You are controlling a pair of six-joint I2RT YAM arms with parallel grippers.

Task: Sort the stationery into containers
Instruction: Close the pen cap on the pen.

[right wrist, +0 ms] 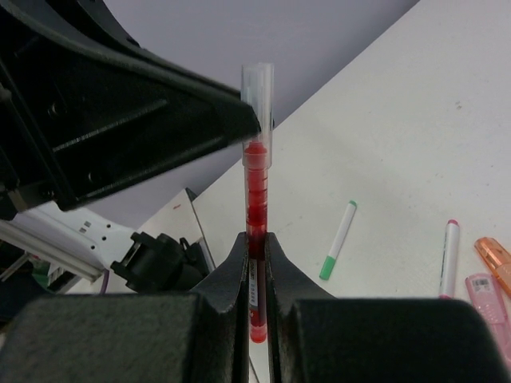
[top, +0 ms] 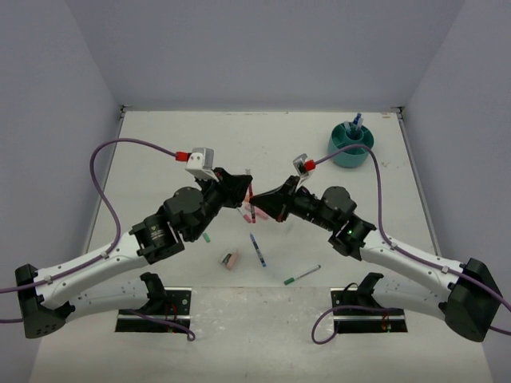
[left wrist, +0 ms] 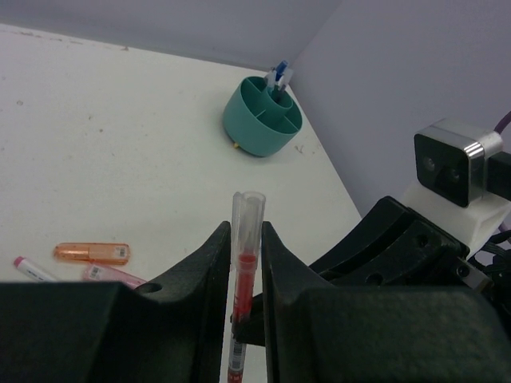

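Note:
A red pen (top: 250,199) with a clear cap hangs above the table's middle, between both grippers. My right gripper (right wrist: 255,238) is shut on its lower red barrel (right wrist: 257,183). My left gripper (left wrist: 247,227) has its jaws close on either side of the pen's (left wrist: 246,247) clear cap; whether they still press it I cannot tell. The teal organizer (top: 350,152) stands at the far right with a blue-capped item (top: 356,121) in it, and also shows far off in the left wrist view (left wrist: 255,128).
On the table lie a blue pen (top: 257,249), a green-capped marker (top: 302,274), a pink eraser (top: 230,259), an orange highlighter (left wrist: 92,252), a pink highlighter (left wrist: 112,275) and a pink-tipped marker (right wrist: 449,258). Grey walls close in three sides.

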